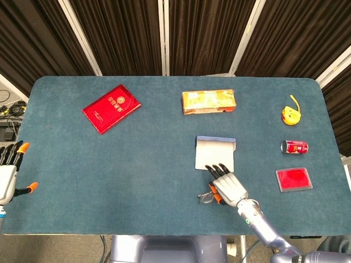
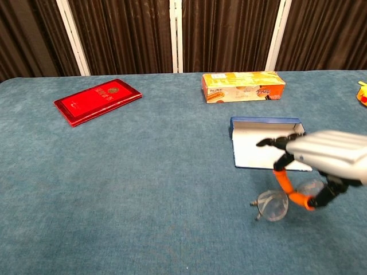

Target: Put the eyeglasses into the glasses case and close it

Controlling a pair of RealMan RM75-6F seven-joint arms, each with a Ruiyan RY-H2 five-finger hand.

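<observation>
The right robot hand [image 2: 321, 166] pinches the eyeglasses [image 2: 275, 205] at the bridge, lifted just off the table [image 2: 143, 189] beside the open glasses case [image 2: 258, 146], where a level carry should seat them cleanly inside

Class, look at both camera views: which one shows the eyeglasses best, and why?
The chest view. There the eyeglasses appear large and face-on, both lenses visible, pinched by the right hand near the open glasses case. In the head view the eyeglasses are tiny, and the right hand covers most of them.
</observation>
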